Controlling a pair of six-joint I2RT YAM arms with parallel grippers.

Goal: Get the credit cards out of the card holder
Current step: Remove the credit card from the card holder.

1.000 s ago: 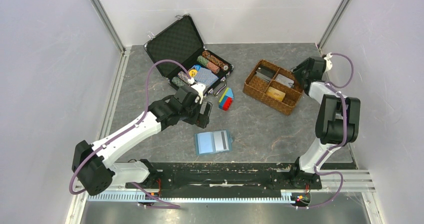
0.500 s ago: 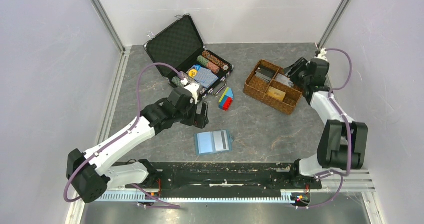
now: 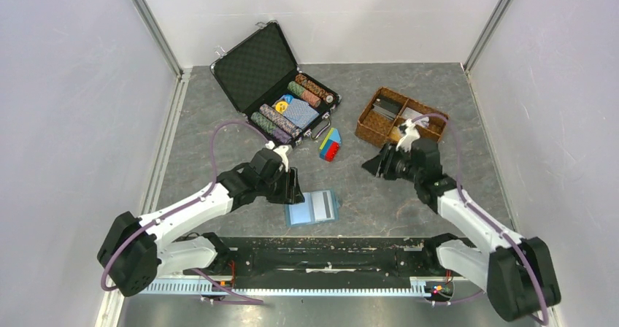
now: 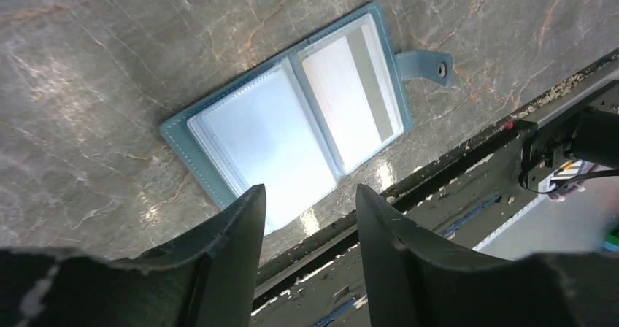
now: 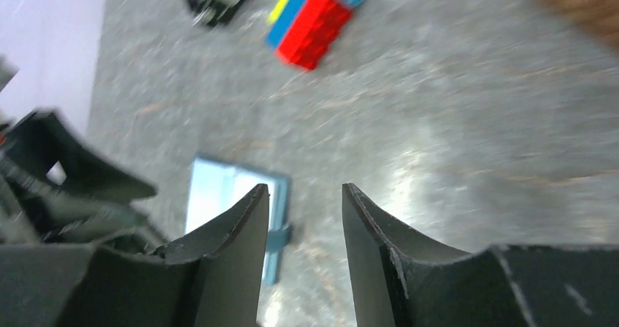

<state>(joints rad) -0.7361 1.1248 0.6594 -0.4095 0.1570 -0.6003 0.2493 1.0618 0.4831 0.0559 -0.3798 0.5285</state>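
The light-blue card holder (image 3: 312, 207) lies open and flat near the table's front edge. In the left wrist view it (image 4: 219, 137) shows clear pockets. A greyish card (image 4: 350, 90) with a darker stripe sits in its right pocket. My left gripper (image 3: 295, 187) is open and empty, just left of and above the holder (image 4: 310, 195). My right gripper (image 3: 374, 163) is open and empty, to the right of the holder and apart from it. The holder shows blurred in the right wrist view (image 5: 219, 188). I see a yellowish card in the wicker tray.
A brown wicker tray (image 3: 365, 126) stands behind my right wrist. An open black chip case (image 3: 255, 64) with chips and a card deck stands at the back. Coloured toy bricks (image 3: 329, 145) lie between them. The black base rail (image 3: 328, 254) runs along the front edge.
My right arm has swung from the wicker tray at the back right down to the middle of the table, facing the holder. My left gripper has moved nearer the holder.
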